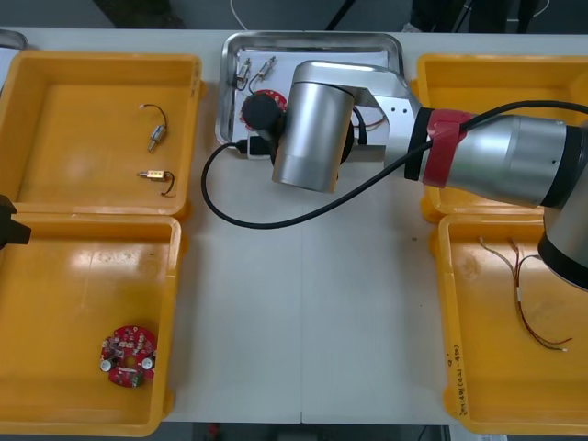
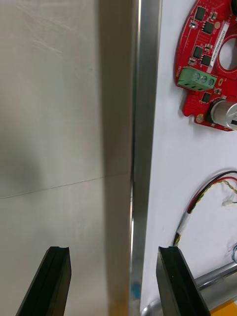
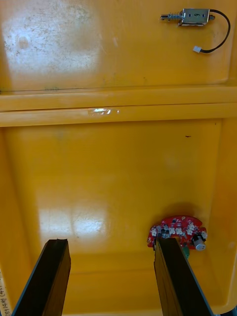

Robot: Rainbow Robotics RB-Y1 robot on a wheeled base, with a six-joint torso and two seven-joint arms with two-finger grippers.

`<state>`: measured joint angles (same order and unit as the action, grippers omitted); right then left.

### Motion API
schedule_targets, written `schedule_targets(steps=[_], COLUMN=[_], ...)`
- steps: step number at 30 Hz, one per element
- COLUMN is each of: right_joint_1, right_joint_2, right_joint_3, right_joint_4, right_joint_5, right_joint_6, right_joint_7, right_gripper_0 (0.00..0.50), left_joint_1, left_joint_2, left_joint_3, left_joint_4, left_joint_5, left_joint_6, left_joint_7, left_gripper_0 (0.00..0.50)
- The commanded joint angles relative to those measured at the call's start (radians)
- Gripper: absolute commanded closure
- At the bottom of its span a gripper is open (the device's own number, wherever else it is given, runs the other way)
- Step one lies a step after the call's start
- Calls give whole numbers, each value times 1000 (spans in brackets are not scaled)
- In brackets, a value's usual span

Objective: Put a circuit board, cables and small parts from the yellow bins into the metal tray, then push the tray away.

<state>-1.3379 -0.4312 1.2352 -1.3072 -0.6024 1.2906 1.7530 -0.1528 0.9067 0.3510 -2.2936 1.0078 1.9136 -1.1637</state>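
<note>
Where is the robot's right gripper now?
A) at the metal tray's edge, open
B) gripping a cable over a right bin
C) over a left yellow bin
A: the right gripper stands open astride the metal tray rim, a red circuit board inside; the left gripper hovers over a left bin.

Right arm point(image 1: 312, 124) reaches over the metal tray point(image 1: 312, 39) at the counter's point(image 1: 303, 312) far edge; a red circuit board point(image 1: 246, 112) and small metal parts point(image 1: 266, 66) lie inside. Near-left yellow bin point(image 1: 175, 322) holds another board point(image 1: 129, 356).

Handwriting on yellow bin point(image 1: 452, 367) rim, illegible
</note>
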Motion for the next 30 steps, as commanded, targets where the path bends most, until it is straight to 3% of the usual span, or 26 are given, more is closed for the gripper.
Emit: schedule_targets(steps=[1, 8, 21, 30], right_joint_1=[-24, 59, 233, 345], right_joint_2=[19, 17, 17, 15], right_joint_3=[-128, -264, -539, -706], right_joint_4=[-83, -202, -458, -606], right_joint_5=[-37, -22, 19, 21], right_joint_6=[102, 271, 629, 629], right_joint_7=[8, -26, -244, -422], right_gripper_0=[0, 0, 0, 0], left_joint_1=[16, 16, 16, 16], left_joint_2=[46, 46, 46, 46], left_joint_3=[29, 29, 29, 29], left_joint_4=[-29, -29, -29, -29], left_joint_5=[8, 8, 8, 8], left_joint_6=[6, 6, 6, 6], left_joint_7=[-24, -24, -24, -24], left_gripper_0=[0, 0, 0, 0])
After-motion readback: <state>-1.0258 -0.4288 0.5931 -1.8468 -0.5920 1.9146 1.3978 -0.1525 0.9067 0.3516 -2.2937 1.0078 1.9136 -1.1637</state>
